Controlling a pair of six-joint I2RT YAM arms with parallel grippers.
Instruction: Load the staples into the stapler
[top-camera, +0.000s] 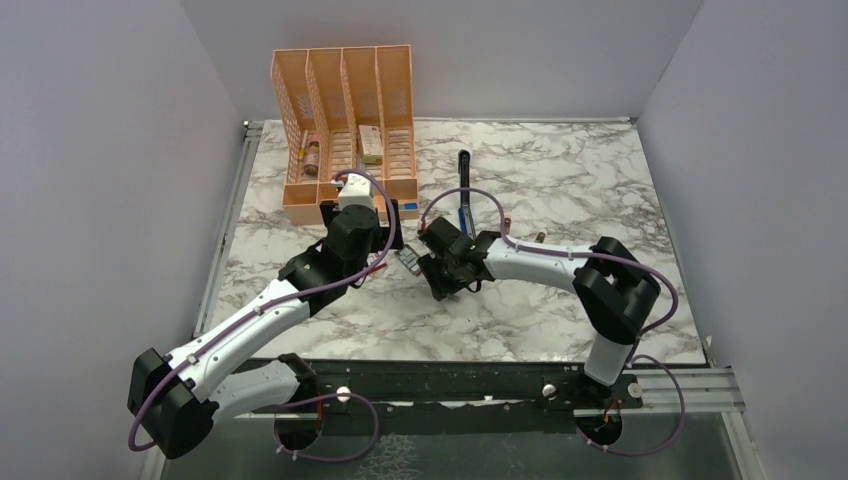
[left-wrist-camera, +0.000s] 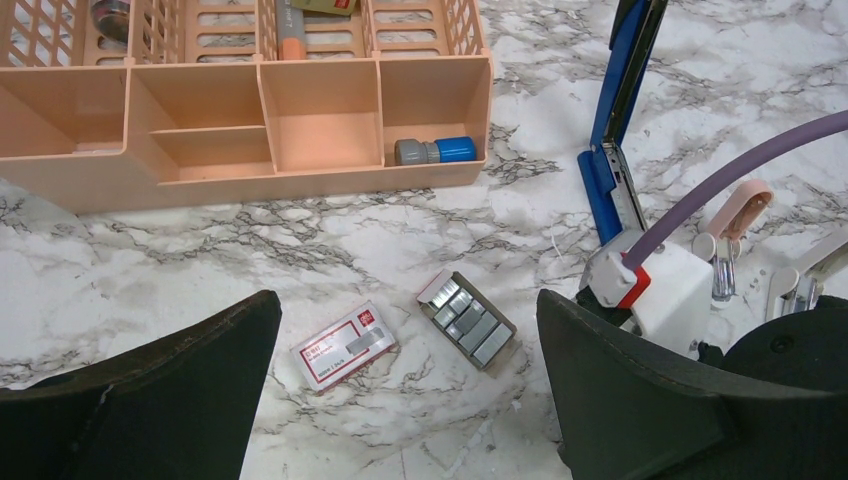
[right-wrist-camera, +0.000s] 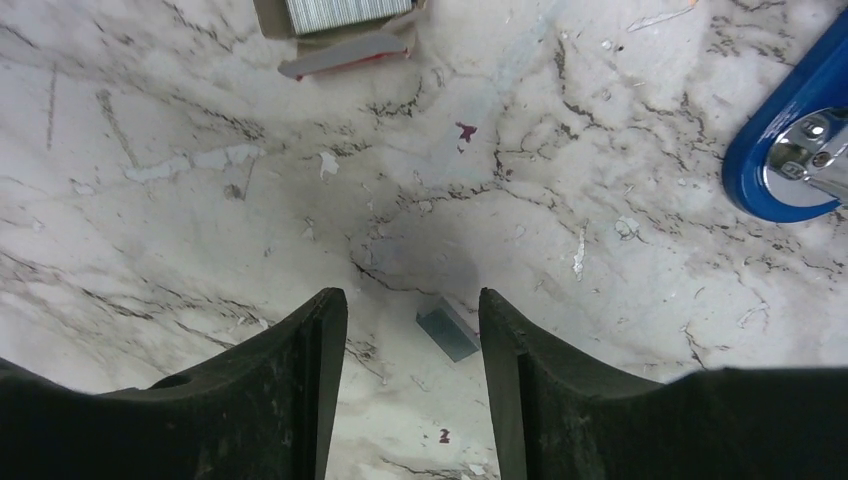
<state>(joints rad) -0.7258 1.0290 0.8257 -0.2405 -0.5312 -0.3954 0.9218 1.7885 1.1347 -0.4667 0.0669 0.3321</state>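
The staples tray, full of silvery strips, lies on the marble next to the red-and-white staple box. My left gripper is wide open and empty above both. The blue stapler lies opened to the right of the tray, its black arm pointing away. My right gripper is open low over the table, a short loose staple strip lying between its fingers close to the right one. The tray's edge and the stapler's blue end also show in the right wrist view.
A peach desk organizer stands at the back left, with a small grey-blue cylinder in a front compartment. A pink oval piece and metal clips lie right of the stapler. The two arms' wrists are close together mid-table.
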